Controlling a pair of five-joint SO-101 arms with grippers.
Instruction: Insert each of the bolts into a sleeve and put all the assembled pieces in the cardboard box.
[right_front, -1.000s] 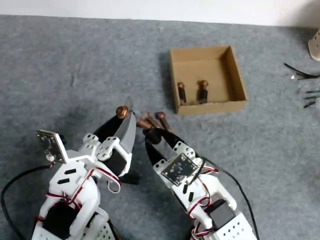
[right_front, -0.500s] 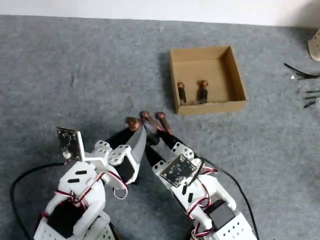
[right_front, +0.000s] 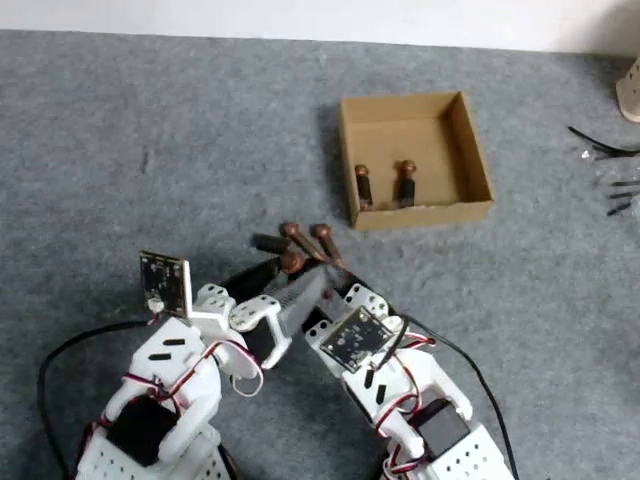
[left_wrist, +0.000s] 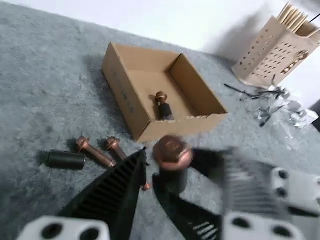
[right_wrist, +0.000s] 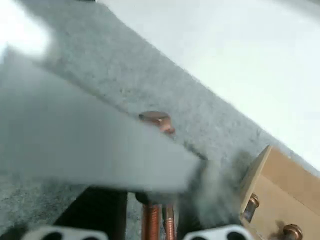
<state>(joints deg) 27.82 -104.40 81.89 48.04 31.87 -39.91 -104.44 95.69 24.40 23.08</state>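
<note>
White arm shells (right_front: 165, 365), black motors (right_front: 140, 430), red-white wiring (right_front: 243, 368), square circuit boards (right_front: 165, 283).

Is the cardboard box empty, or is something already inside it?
Not empty: two assembled pieces sit inside the cardboard box, by one wall.

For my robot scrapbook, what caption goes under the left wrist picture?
Fingers hold a bolt above the carpet, with two bolts, a sleeve and the cardboard box beyond.

Left wrist view: the right finger (left_wrist: 222, 167) is a blur. Right wrist view: a blurred grey finger (right_wrist: 100, 150) hides the bolt (right_wrist: 156, 120) below its head, and the edge cuts the box (right_wrist: 280, 187)
</note>
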